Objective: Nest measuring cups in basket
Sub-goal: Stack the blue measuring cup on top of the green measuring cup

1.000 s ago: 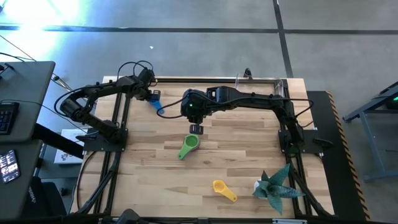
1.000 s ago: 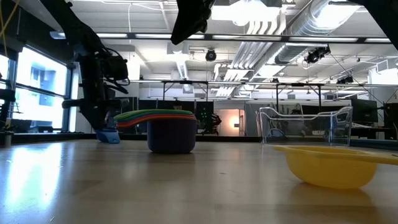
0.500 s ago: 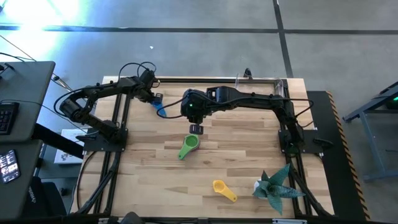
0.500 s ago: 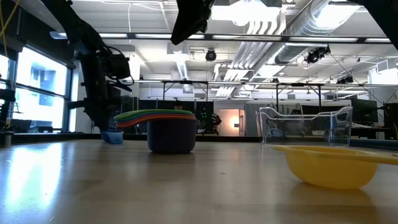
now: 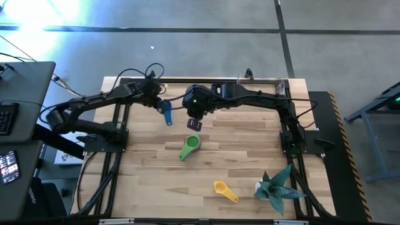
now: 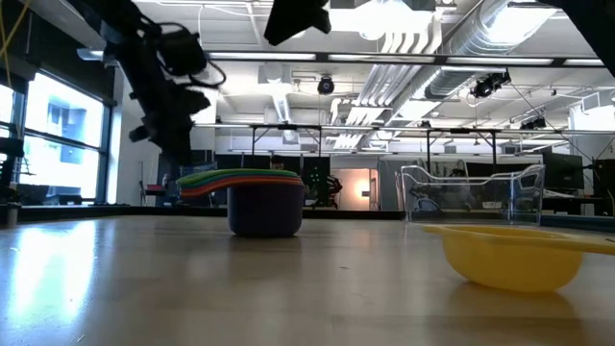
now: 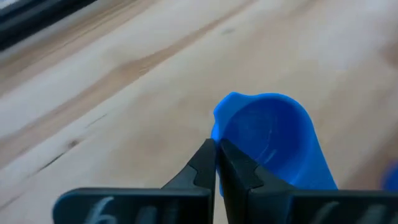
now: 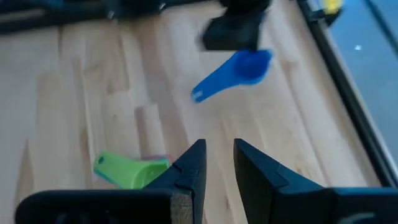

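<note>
Carrying the small blue plastic measuring cup (image 5: pixel 165 113) above the desk (image 5: pixel 250 169), the left gripper (image 7: pixel 217 163) is pinching its rim with fingers nearly closed. The right gripper (image 8: pixel 215 163) is hanging slightly parted, empty. The clear rectangular basket (image 6: pixel 471 194) is holding nothing; the green-topped nested stack (image 5: pixel 189 149) and yellow cup (image 5: pixel 224 189) are waiting outside.

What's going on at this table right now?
The left tool is shut on the rim of the blue measuring cup and holds it off the table. The right tool, open and empty, hangs above the nested stack of cups, green on top. The yellow cup lies alone near the table's front, beside a teal spiky plant. The clear basket stands at the back; no cup shows inside it.
</note>
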Tool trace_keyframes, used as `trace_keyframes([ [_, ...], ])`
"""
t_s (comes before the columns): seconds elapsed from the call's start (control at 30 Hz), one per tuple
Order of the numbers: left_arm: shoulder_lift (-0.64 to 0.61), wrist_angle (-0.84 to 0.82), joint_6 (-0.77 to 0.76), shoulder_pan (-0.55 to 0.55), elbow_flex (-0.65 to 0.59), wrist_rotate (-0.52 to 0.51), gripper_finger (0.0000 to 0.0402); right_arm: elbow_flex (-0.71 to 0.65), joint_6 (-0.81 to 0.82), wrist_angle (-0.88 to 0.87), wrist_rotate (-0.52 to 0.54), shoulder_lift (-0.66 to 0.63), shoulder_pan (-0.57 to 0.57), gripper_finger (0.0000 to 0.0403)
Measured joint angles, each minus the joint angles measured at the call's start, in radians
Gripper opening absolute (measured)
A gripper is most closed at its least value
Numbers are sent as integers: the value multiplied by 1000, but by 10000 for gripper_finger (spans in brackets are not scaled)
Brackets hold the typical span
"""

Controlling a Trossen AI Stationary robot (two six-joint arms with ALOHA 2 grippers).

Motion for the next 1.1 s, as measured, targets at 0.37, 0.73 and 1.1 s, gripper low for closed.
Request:
trace_keyframes([
  [0.37, -158, 66, 156, -194, 0, 141, 0, 23, 253, 29, 208, -63, -17, 73],
  [0.73, -161, 134, 265, -362, 34, 168, 0, 23, 480, 7, 241, -76, -27, 73],
  [1.1, -30, 31, 353, -424, 218, 166, 0, 22, 538, -3, 246, -76, -19, 73],
])
